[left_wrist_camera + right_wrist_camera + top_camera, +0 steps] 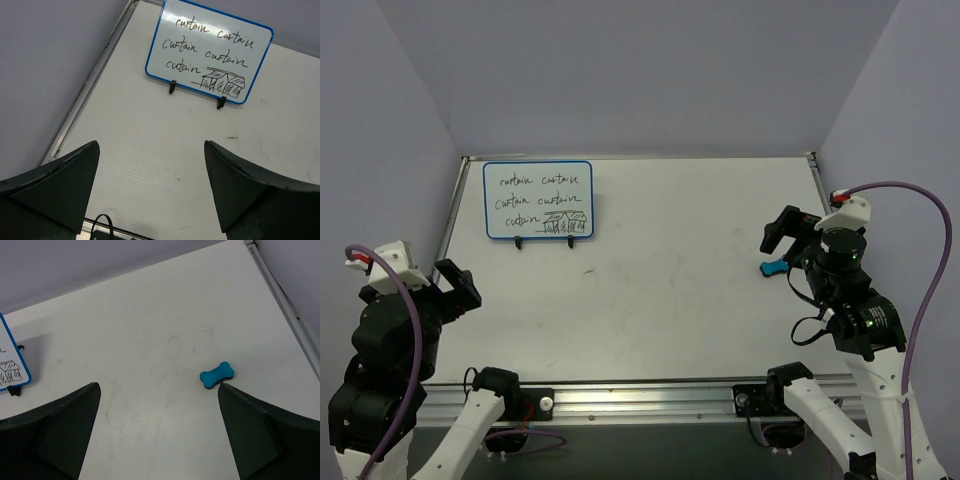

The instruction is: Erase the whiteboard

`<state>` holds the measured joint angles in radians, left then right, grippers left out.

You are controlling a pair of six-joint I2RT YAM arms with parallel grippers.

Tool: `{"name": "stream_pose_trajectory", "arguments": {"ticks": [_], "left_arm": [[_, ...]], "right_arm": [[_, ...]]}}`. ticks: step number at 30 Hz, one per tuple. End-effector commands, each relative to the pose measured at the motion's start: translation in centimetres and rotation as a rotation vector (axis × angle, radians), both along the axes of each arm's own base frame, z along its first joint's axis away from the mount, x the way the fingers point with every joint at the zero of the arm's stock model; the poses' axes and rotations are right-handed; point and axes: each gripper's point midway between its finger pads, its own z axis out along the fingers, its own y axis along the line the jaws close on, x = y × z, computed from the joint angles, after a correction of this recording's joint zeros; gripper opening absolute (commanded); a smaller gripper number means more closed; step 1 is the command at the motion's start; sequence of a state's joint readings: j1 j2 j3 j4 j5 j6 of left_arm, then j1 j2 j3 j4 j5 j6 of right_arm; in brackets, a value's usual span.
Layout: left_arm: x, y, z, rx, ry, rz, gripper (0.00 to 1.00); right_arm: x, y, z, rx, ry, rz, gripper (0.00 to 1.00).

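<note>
Toward the upper left of the top view, the whiteboard (538, 200) stands on its two black clip feet near the far left corner of the bench (670, 290). Its face carries the word "curtain" five times in black handwriting, plus a small hatched sketch at the lower right that looks like a house, though it is too small there to make out in detail. The left wrist view shows the writing more clearly, but the board's uppermost corner is clipped by the top edge of the frame. The left gripper (151, 146) is spread wide above bare bench at the left of the frame, well apart from the board and holding nothing. The right gripper (159, 386) is likewise spread wide with nothing between its fingers. A small blue eraser (217, 375), bone-shaped with a dark underside, lies on the bench at the right side; in the right wrist view it sits just beside the tip of the finger at the right of the frame, and whether they touch cannot be told. From above, the eraser is mostly visible, with only its right end hidden behind the right gripper. The right wrist view catches just a corner of the whiteboard at the left edge, with part of the sketch and one foot.
</note>
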<state>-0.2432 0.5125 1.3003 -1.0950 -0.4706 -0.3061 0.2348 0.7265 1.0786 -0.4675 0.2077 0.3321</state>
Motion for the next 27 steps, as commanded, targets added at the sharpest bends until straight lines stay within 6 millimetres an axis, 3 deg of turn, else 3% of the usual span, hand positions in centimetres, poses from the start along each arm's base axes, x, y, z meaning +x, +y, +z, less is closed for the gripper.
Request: {"name": "stream_pose_trajectory", "arguments": {"ticks": [1, 9, 13, 17, 22, 23, 25, 27], "left_arm": [[1.3, 0.6, 0.8, -0.002, -0.009, 0.064, 0.94], [3.2, -0.6, 1.7, -0.009, 0.021, 0.026, 0.94], [4.2, -2.4, 3.1, -0.065, 0.021, -0.048, 0.94], [5.8, -2.4, 4.8, -0.043, -0.02, -0.042, 0.94], [10.8, -2.0, 5.4, 0.026, -0.004, 0.033, 0.94], [12.8, -1.6, 4.5, 0.057, 0.042, 0.081, 0.94], [15.1, -1.4, 4.8, 0.073, 0.045, 0.103, 0.94], [18.6, -0.9, 3.8, 0.071, 0.065, 0.105, 0.94]], "right_arm": [[0.3, -0.7, 1.3, -0.012, -0.038, -0.038, 1.0], [0.9, 0.5, 0.1, 0.012, -0.016, 0.019, 1.0], [1.2, 1.1, -0.2, 0.033, -0.014, 0.038, 1.0], [1.4, 2.2, -0.6, 0.057, -0.008, 0.087, 1.0], [1.5, 5.1, -1.2, 0.142, -0.039, 0.225, 1.0], [1.5, 5.5, -1.2, 0.157, -0.045, 0.242, 1.0], [1.7, 6.0, -1.7, 0.184, -0.049, 0.26, 1.0], [1.6, 7.0, -1.9, 0.205, -0.046, 0.311, 1.0]]}}
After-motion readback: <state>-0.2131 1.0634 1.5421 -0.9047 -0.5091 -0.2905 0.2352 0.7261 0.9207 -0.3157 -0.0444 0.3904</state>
